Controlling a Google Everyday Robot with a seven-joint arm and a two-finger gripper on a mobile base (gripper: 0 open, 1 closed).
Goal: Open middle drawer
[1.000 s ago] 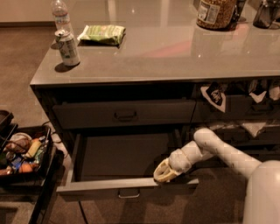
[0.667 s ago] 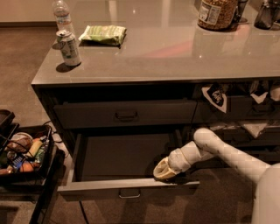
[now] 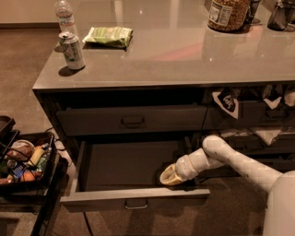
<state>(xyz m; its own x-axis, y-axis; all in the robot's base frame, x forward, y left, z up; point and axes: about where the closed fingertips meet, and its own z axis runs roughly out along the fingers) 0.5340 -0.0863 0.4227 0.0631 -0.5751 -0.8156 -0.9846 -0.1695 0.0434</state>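
Note:
The middle drawer is a wide dark grey drawer and stands pulled out toward me. Its plain grey inside is bare, and its small loop handle hangs at the centre of the front. My gripper, tan at the tip of the white arm, reaches in from the right. It sits just inside the drawer, behind the right part of the front panel. The drawer above is closed.
On the grey counter stand a soda can, a water bottle, a green snack bag and a jar. A black cart with snacks stands at the left, close to the open drawer's corner. Cloths hang from shelves at right.
The gripper has shifted slightly to the left inside the drawer. The drawer stays open about as far as before.

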